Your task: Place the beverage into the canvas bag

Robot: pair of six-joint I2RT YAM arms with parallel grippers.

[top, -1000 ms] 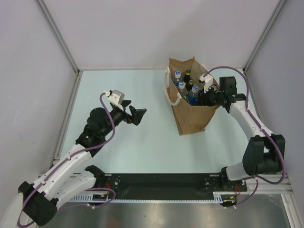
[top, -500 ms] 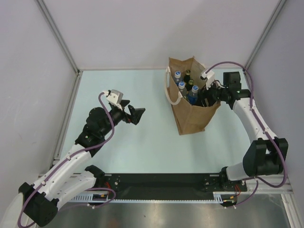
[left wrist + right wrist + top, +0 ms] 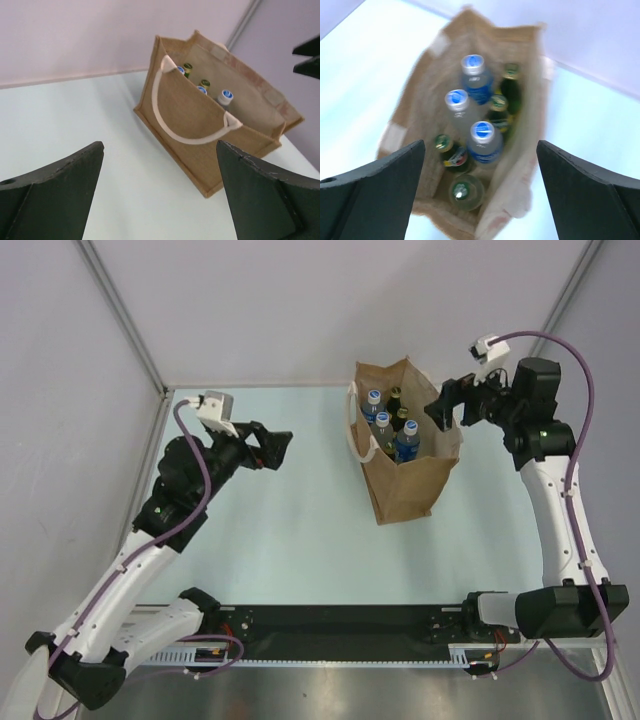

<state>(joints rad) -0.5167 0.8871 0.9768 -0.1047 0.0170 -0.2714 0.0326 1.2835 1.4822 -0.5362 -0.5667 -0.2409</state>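
The tan canvas bag (image 3: 403,490) stands upright right of the table's middle, its white handle (image 3: 186,138) facing the left wrist view. Several beverage bottles stand inside it. Seen from above, some have blue caps, such as the clear bottle (image 3: 483,140) (image 3: 407,437), and some green caps, such as the bottle (image 3: 465,190). My right gripper (image 3: 441,407) (image 3: 480,150) hovers open above the bag's right rim and holds nothing. My left gripper (image 3: 279,447) (image 3: 160,150) is open and empty, raised left of the bag and pointing at it.
Grey walls with metal corner posts (image 3: 122,315) close in the pale table (image 3: 300,530) at the back and both sides. The arms' black base rail (image 3: 340,625) runs along the near edge.
My right gripper has opened, lifted out of the bag and drawn back to the right; the blue-capped bottle stays inside. My left arm has risen and swung back a little.
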